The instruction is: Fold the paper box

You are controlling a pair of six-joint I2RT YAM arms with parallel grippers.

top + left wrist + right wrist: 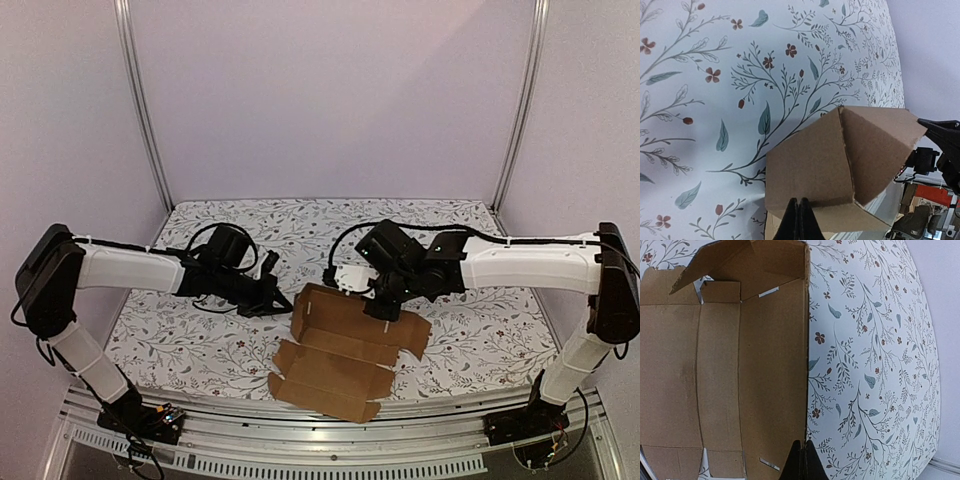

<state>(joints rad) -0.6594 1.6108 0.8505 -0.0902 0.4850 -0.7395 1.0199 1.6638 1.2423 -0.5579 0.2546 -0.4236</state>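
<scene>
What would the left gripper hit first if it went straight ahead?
The box. The shut left gripper points straight at its brown cardboard, which looks to be just ahead of the tips, though depth is hard to judge.

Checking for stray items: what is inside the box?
The box shows only bare brown panels, creases and slots. The folded-in end flap partly hides the corner under it.

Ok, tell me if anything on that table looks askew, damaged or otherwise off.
The plain brown cardboard die-cut box lies skewed to the floral-covered table, its near flap overhanging the front edge onto the metal rail. Part of it stands raised, half-folded. No tears or spills show.
</scene>
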